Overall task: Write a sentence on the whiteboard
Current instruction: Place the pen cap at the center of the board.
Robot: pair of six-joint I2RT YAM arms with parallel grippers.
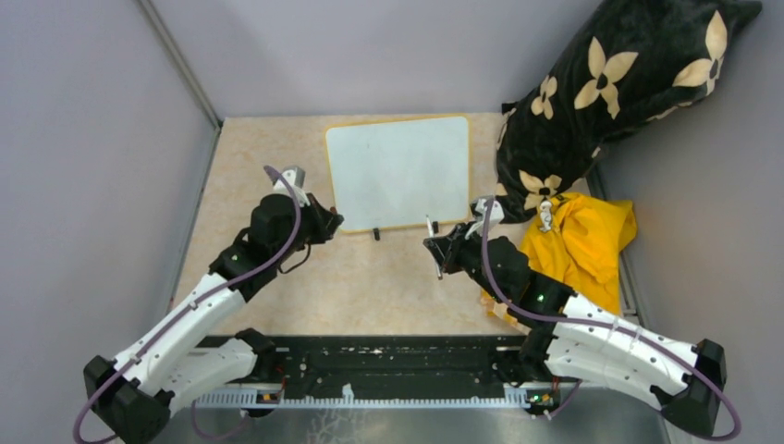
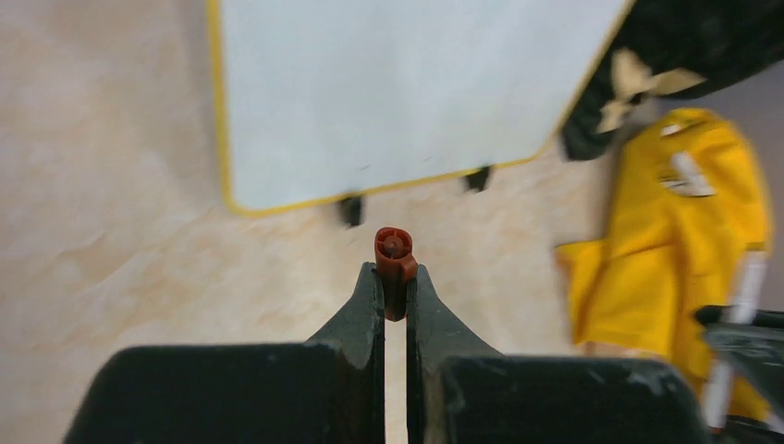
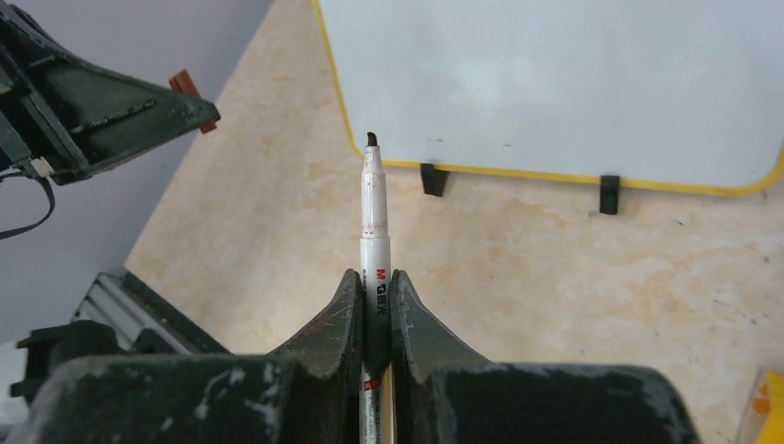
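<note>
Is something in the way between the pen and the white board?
No, nothing visible. Only bare table lies between the marker and the whiteboard. The left gripper, holding the cap, is off to the side.

Plain grey walls [image 1: 83, 139] enclose a beige marbled tabletop [image 1: 268, 157] under soft, even light.

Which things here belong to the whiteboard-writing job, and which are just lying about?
Job:
whiteboard, blank
marker, uncapped, in the right gripper
red-brown cap, in the left gripper

Lying about:
black flowered cushion
yellow cloth
</note>
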